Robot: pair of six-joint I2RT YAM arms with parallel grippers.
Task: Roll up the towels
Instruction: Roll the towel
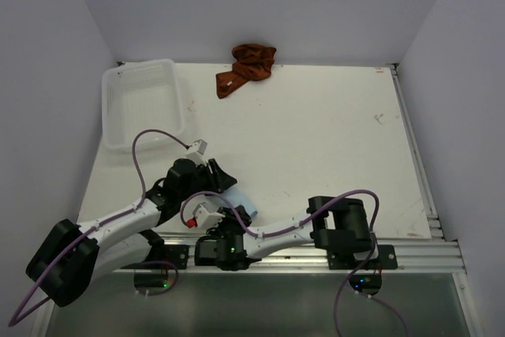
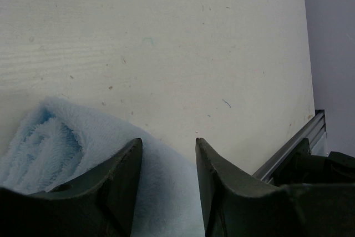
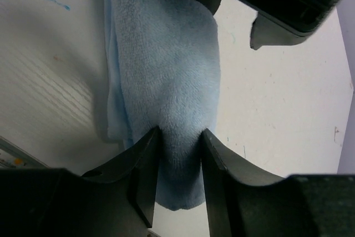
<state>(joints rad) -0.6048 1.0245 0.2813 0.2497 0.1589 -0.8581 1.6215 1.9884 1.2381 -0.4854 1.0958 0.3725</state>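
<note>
The blue towel (image 3: 166, 76) is lying bunched near the table's (image 1: 331, 140) front edge. Right pincer (image 3: 180, 137) is squeezing a fold of it. Left pincer (image 2: 168, 147) is straddling the other end, can't tell if it's gripping. Table's stretching wide toward the rust towel (image 1: 247, 69) at the far edge.

Blue towel (image 3: 166, 70) — pale, plain; rust towel (image 1: 247, 67) — burnt orange, plain. Table (image 1: 316, 140) white with faint grain and specks. Bin (image 1: 180, 108) translucent white. Fingers (image 3: 141, 176) black, cables (image 1: 132, 155) purple.
</note>
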